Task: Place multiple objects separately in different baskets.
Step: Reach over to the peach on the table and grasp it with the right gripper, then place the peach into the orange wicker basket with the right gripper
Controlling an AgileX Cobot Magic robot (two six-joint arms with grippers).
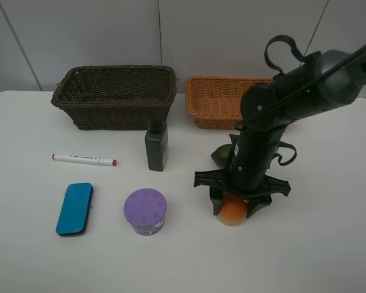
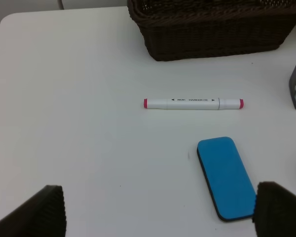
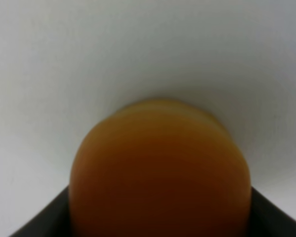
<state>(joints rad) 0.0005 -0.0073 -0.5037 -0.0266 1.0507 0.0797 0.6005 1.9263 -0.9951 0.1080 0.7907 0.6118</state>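
Grasp step: right gripper [image 1: 235, 203] pinches the round orange-red peach [image 1: 232, 215], lower centre.
Next, you likely lift it clear toward the light orange wicker basket [image 1: 210, 104], upper right.

Exterior high: front, looking down on whole desk [image 1: 329, 244] | left wrist: low, sharing marker [image 2: 192, 103], eraser [image 2: 226, 177] | right wrist: tight on peach [image 3: 160, 173]
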